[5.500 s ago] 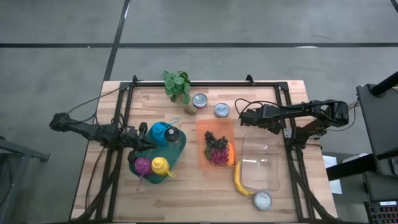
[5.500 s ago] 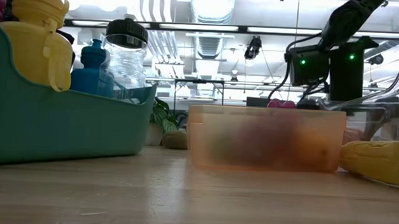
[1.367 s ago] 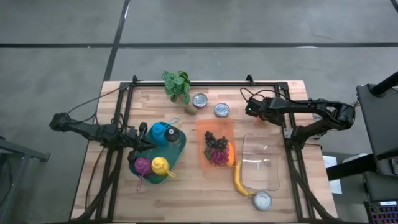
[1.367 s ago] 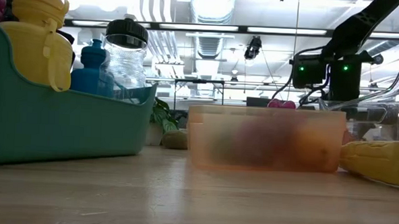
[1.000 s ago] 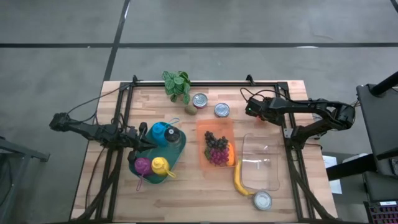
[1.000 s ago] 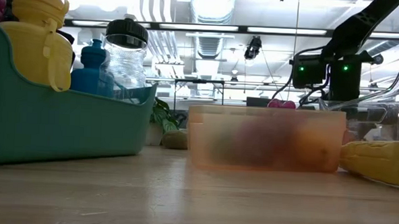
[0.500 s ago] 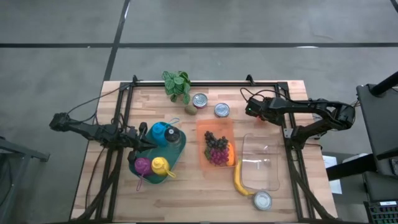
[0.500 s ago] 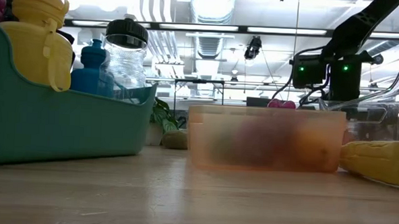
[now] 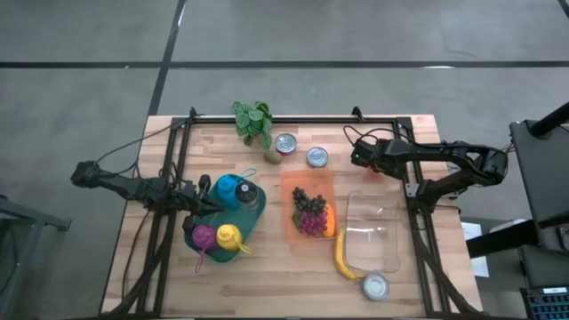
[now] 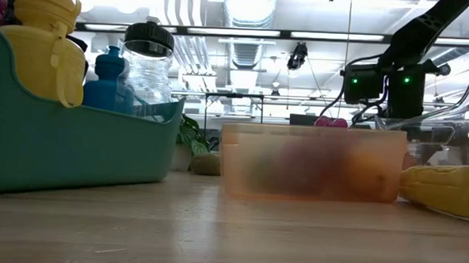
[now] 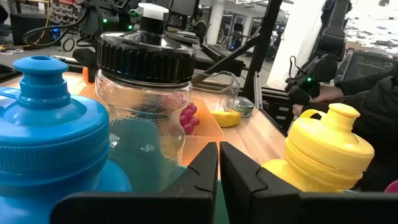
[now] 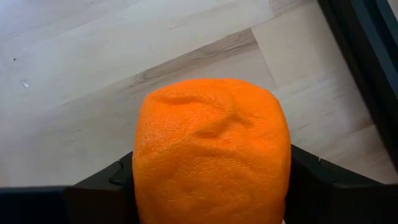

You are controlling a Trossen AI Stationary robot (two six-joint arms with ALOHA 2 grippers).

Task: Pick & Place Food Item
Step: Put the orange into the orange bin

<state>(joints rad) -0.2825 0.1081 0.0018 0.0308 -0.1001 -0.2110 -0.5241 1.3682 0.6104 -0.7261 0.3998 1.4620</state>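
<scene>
A: Which step are we on?

B: The grasp, I'd say. The right claw (image 9: 358, 156) is clenched on an orange (image 12: 211, 158), held between its fingers (image 12: 102, 186) near the far right of the bench (image 9: 267, 267), just beside the cans (image 9: 317, 157).

A: And next?

B: Probably a swing toward a container. The clear tub (image 9: 373, 233) lies nearest, the orange tray (image 9: 309, 182) of fruit just beside it; I can't tell which is meant. Then lower it and let go.

A: Which way does the orange point?

B: It's nearly round, so it has no real long axis. The squeeze flattens its sides a little, and a dimpled face shows to the wrist camera.

A: The left arm?

B: Waiting over the teal bin (image 9: 253, 222), the left claw (image 11: 219, 163) shut on nothing.
</scene>
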